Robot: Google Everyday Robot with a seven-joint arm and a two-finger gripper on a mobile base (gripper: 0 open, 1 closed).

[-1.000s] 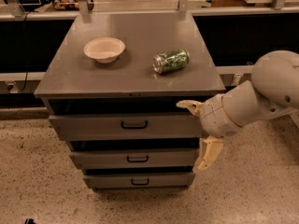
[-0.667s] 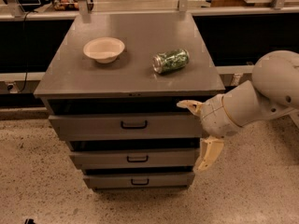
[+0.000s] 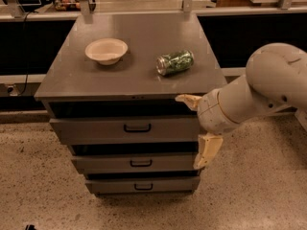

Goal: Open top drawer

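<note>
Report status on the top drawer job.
Tool open, at right end of top drawer front. Handle untouched. Bowl and can on cabinet top, out of the way.

Shows the gripper (image 3: 197, 127) at the right end of the top drawer (image 3: 96, 130), fingers (image 3: 206, 152) spread wide apart. Shows a bowl (image 3: 106, 51) and a tipped can (image 3: 175, 62) on the cabinet top (image 3: 134, 78).

A single raised camera looks down at the table (image 3: 139, 78) from its front, fairly near; the hand (image 3: 189, 131) is at the front-right corner.
</note>
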